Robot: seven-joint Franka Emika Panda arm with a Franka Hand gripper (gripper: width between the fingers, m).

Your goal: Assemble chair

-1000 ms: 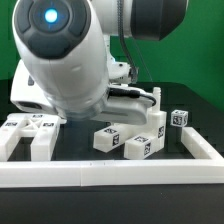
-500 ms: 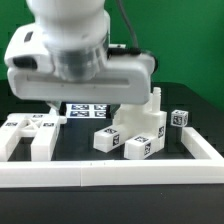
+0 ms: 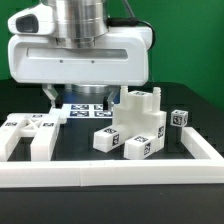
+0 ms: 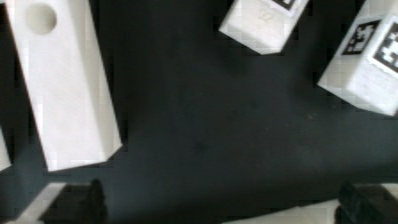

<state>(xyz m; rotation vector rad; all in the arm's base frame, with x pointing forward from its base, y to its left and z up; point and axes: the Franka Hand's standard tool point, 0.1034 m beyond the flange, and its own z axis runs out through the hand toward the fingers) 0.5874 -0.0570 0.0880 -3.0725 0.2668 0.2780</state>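
Chair parts lie loose on the black table. A flat white tagged piece with blocky ends (image 3: 30, 132) sits at the exterior view's left. Several tagged white blocks (image 3: 135, 122) are heaped in the middle, and a small tagged cube (image 3: 180, 117) lies to their right. My gripper (image 3: 80, 96) hangs above the table behind them, open and holding nothing. In the wrist view a long white bar (image 4: 63, 90) and two tagged blocks (image 4: 267, 25) (image 4: 365, 60) lie below. The dark fingertips (image 4: 75, 200) stand wide apart around bare table, and the gripper (image 4: 222, 205) touches no part.
A long white border rail (image 3: 110, 172) runs along the front and up the right side (image 3: 205, 145). The marker board (image 3: 88, 110) lies flat behind the parts, under my hand. The arm's large white body (image 3: 80, 50) fills the upper part of the exterior view.
My hand has risen and levelled out, moving back from the camera. The heap of blocks in the middle, partly covered before, is now in plain sight. The jaws stayed open.
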